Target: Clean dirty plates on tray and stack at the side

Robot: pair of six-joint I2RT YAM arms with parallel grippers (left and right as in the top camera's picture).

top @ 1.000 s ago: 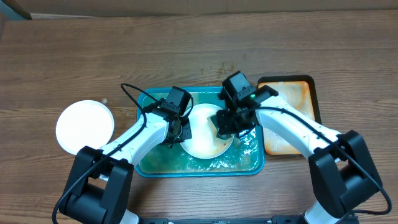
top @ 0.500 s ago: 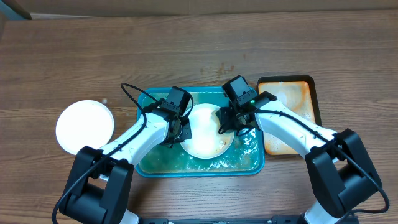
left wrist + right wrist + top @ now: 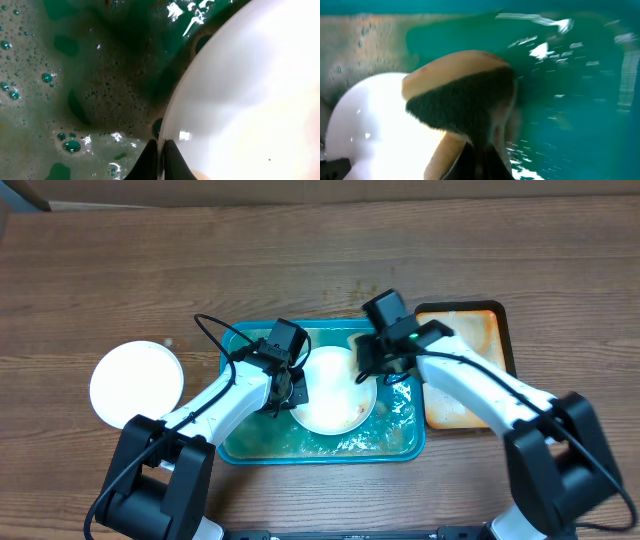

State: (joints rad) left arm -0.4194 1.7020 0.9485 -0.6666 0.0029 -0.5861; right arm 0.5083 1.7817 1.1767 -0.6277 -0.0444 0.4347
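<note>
1. Pinching the left rim of the wet plate [image 3: 335,392], the left gripper [image 3: 292,388] is closed almost fully on that thin edge at centre frame. The plate sits inside the teal tray [image 3: 240,442] of foamy water.
2. The right gripper [image 3: 372,367] is clamped on a scrub sponge [image 3: 462,102] by the plate's upper right rim; whether the two touch cannot be told.
3. The plate looks stiff, light and breakable. Soapy, it would likely slip, so a square, firm hold on the rim seems soundest.
4. Counted: two plates in view, the wet one and a second plate [image 3: 137,383] on the worktop [image 3: 120,270] at left. There are two trays, the teal one and an orange tray [image 3: 470,395] at right, and one sponge.
</note>
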